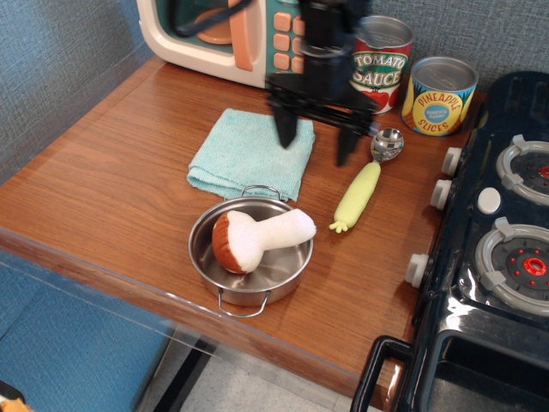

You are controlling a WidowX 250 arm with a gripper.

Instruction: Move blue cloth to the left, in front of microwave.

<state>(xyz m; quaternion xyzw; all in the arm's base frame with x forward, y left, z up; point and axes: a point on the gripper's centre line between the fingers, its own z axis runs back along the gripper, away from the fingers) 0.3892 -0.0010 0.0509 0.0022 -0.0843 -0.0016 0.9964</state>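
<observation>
The blue cloth [249, 152] lies flat on the wooden counter, in front of and slightly right of the microwave [225, 36], which stands at the back left. My gripper [315, 144] is open and empty, its two black fingers pointing down. The left finger hangs over the cloth's right edge and the right finger over bare wood beside the spoon. I cannot tell its height above the cloth.
A steel pot [250, 257] holding a plush mushroom [257, 240] sits just in front of the cloth. A yellow-handled spoon [362, 189] lies right of it. A tomato sauce can [382, 64] and a pineapple can [439, 94] stand at the back. A black toy stove [497, 240] fills the right.
</observation>
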